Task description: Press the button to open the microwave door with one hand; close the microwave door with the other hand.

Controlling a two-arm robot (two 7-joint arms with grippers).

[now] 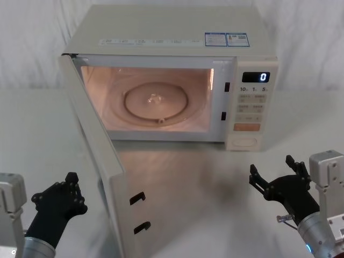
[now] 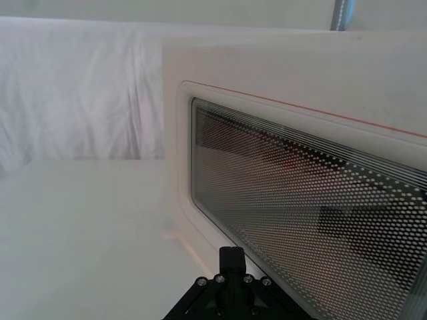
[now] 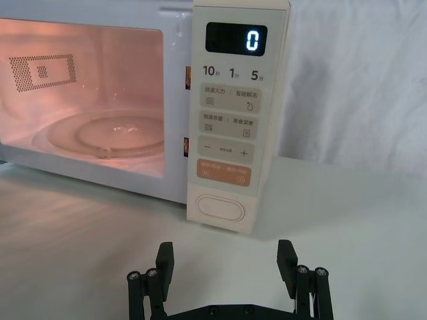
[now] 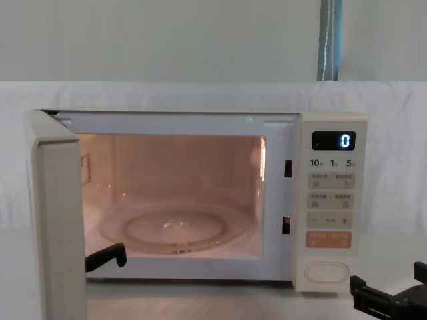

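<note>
The cream microwave (image 1: 172,32) stands at the back of the table with its cavity lit. The microwave door (image 1: 102,156) is swung wide open toward my left, its free edge pointing at me; its dotted window (image 2: 300,200) takes up the right part of the left wrist view. My left gripper (image 1: 71,180) is shut, low at the front left, just outside the door's outer face. The wide cream button (image 1: 245,142) sits at the bottom of the control panel (image 3: 227,120). My right gripper (image 1: 271,166) is open, held back in front of the button (image 3: 220,207) and apart from it.
A glass turntable (image 1: 156,99) lies inside the cavity. The display (image 4: 333,141) reads 0, and an orange bar key (image 3: 224,173) sits above the button. Two black latch hooks (image 1: 138,212) stick out of the door's edge. White cloth covers the table (image 1: 215,183) and the backdrop.
</note>
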